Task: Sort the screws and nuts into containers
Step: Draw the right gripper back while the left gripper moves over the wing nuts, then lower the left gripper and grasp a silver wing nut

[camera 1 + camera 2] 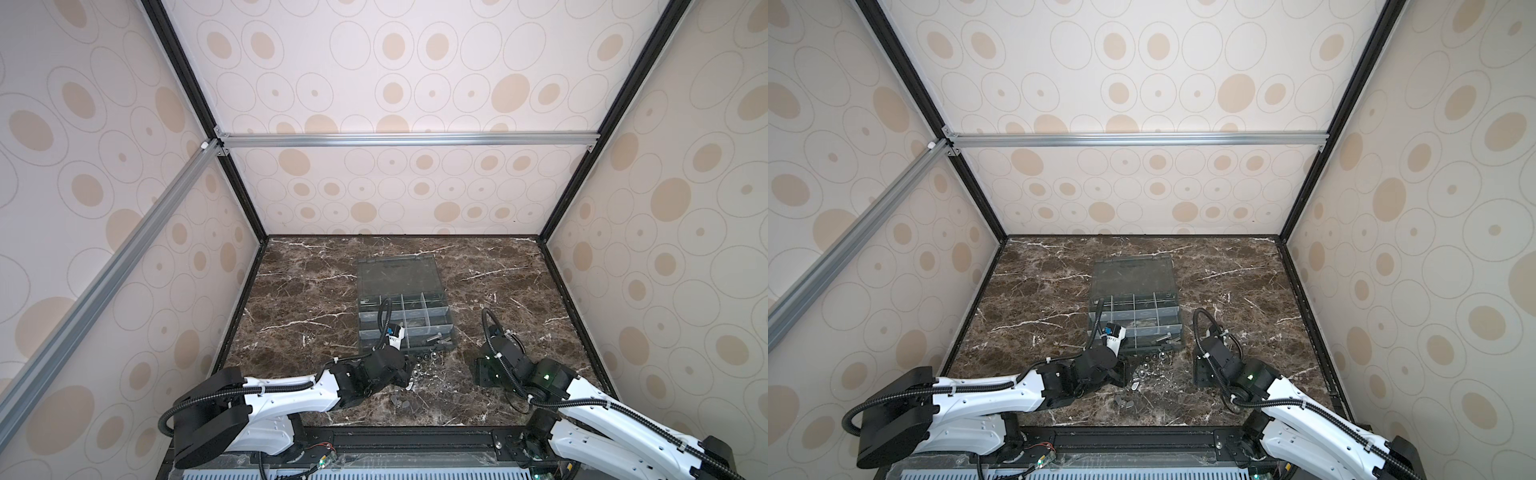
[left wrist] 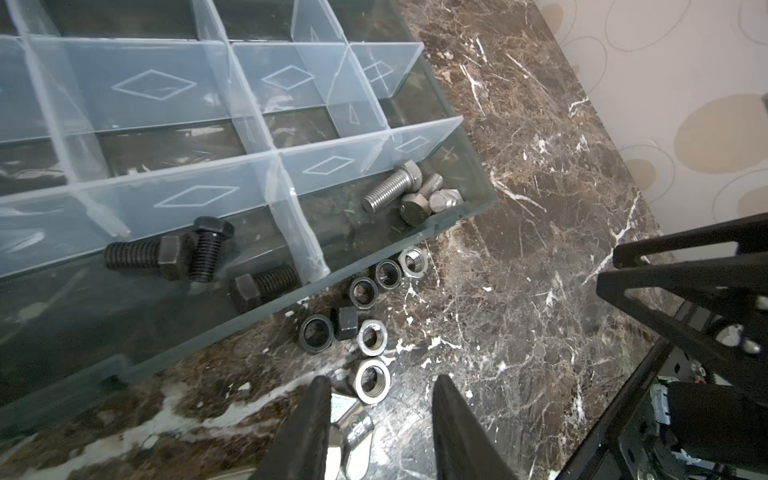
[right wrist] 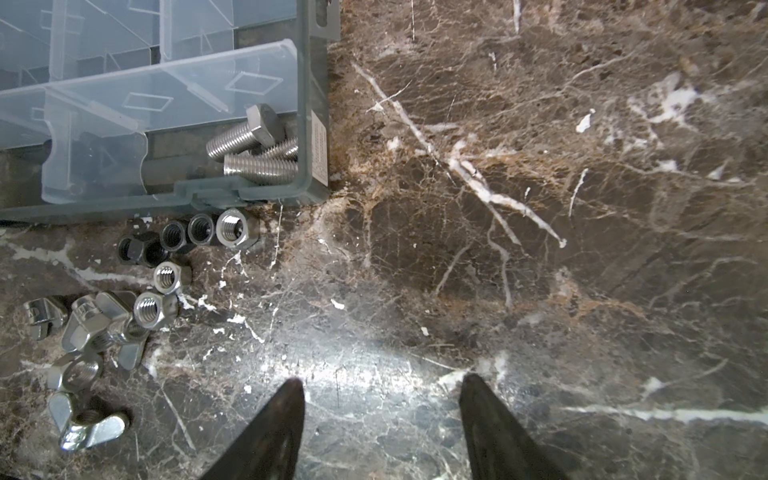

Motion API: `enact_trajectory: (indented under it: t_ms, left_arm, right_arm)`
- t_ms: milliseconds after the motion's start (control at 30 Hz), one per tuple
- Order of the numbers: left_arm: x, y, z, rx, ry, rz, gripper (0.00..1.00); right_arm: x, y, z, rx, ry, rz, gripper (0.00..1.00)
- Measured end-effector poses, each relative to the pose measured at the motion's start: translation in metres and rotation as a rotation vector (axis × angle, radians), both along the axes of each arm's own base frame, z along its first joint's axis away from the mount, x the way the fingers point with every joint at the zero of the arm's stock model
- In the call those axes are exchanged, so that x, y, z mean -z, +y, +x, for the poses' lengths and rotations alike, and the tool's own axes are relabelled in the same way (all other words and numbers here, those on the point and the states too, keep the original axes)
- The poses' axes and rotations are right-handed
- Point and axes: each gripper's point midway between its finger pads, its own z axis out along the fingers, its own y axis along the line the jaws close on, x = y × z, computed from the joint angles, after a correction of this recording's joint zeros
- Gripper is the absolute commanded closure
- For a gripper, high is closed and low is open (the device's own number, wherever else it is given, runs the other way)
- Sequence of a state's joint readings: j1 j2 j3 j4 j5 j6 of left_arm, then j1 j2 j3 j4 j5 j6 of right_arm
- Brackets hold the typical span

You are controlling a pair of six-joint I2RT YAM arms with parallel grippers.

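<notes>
We log silver screws point(image 2: 399, 189) lying flat and crossed in the corner compartment point(image 2: 353, 216) of the box point(image 2: 124, 332). Black screws point(image 2: 183, 253) lie next door, shafts mostly along the front wall point(image 2: 257, 307). The nuts point(image 2: 370, 336) sit holes-up outside it. Left claw point(image 2: 382, 379) gapes there. Right claw point(image 3: 383, 379) gapes over open table point(image 3: 540, 208).

Low in the centre of the frame, the left gripper point(image 1: 1126, 376) is hanging beside loose nuts point(image 1: 1148, 366) on the marble tabletop point(image 1: 1038, 291), just below the open organizer box point(image 1: 1133, 309), while the right gripper point(image 1: 1200, 368) is hanging nearby at lower right.
</notes>
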State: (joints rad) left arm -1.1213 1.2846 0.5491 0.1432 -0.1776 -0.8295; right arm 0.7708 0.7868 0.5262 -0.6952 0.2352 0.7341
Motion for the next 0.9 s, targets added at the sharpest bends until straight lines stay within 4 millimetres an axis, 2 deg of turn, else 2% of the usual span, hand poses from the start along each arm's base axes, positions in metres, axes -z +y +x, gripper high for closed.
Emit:
enact_trajectory:
  t_ms: [200,533,900]
  left_arm:
    - [0.0,0.003,0.002,-0.027,0.007,0.04,0.6]
    - [-0.008,0.04,-0.001,-0.114,0.01,0.092,0.58]
    - [0.02,0.075,-0.019,-0.11,0.056,0.194,0.56]
  right_arm:
    - [-0.002,0.0,0.0,0.001,-0.005,0.01,0.36]
    - [0.006,-0.003,-0.005,0.005,0.007,0.01,0.36]
    - [0.007,-0.001,-0.006,-0.001,0.016,0.013,0.36]
